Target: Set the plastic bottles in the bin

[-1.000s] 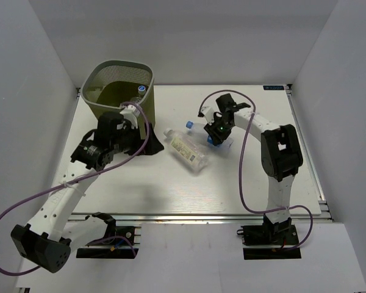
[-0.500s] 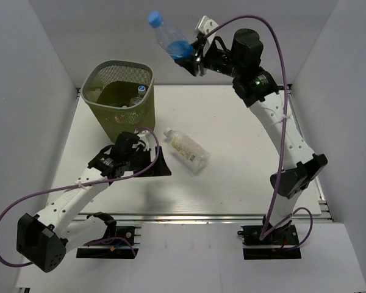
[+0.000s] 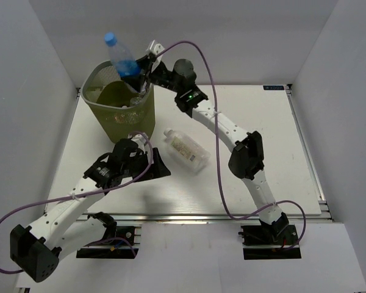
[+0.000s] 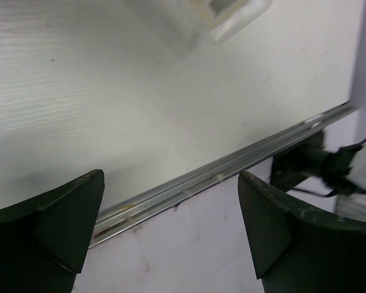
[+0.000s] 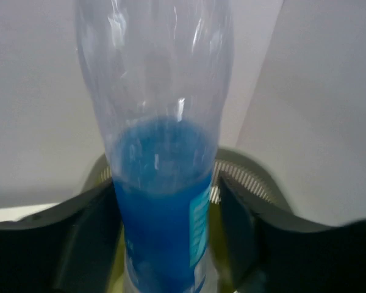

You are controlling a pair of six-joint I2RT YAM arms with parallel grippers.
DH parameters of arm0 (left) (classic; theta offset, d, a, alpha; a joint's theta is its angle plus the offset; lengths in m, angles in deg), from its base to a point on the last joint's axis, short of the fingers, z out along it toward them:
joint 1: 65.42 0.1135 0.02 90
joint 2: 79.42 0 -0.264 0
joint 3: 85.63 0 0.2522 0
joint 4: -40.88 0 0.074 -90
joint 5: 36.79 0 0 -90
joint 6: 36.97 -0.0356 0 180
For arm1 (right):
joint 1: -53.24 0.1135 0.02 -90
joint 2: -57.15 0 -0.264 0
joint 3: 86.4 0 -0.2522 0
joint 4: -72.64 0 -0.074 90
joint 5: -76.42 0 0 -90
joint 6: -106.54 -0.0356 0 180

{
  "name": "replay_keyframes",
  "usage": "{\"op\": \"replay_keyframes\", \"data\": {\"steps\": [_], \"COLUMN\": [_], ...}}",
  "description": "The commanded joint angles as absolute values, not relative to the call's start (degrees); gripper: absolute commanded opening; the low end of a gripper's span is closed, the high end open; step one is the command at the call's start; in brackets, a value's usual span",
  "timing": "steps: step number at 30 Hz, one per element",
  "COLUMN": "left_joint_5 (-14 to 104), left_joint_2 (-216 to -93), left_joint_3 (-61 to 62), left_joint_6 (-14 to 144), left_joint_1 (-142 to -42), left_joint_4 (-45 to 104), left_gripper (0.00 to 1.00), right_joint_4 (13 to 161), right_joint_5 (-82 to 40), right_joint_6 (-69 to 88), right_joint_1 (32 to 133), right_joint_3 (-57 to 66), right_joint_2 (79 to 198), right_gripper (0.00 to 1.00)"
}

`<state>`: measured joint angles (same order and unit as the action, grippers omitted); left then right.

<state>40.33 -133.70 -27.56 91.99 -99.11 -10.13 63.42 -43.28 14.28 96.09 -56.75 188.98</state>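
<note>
Upper left of frame: blue-labelled bottle (image 3: 123,60), cap up, above the bin (image 3: 119,117), clasped in the right gripper (image 3: 140,72). Centre: cream-labelled bottle (image 3: 186,150) lying on table (image 3: 262,152); left gripper (image 4: 171,201) nearby, spread wide, empty.

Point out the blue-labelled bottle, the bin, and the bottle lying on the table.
blue-labelled bottle (image 3: 122,58), top external view, clear body
bin (image 3: 111,119), top external view, front mesh wall
cream-labelled bottle (image 3: 186,149), top external view, label
</note>
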Motion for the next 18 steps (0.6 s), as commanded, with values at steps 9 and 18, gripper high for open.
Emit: {"op": "replay_keyframes", "data": {"steps": [9, 18], "left_joint_5": [42.0, 50.0], "left_joint_2": [-135.7, -153.9], "left_joint_3": [-29.8, -13.1], "left_joint_6": [105.7, 111.0], "left_joint_1": [-100.1, -104.4], "left_joint_4": [1.9, -2.6], "left_gripper": [1.00, 1.00], "right_joint_4": [57.1, 90.9], "right_joint_5": [-37.0, -21.5], "right_joint_6": [15.0, 24.8], "right_joint_1": [97.6, 86.8], "right_joint_3": [-54.9, -47.0], "right_joint_2": [183.2, 165.7], "right_gripper": [0.90, 0.43]}}
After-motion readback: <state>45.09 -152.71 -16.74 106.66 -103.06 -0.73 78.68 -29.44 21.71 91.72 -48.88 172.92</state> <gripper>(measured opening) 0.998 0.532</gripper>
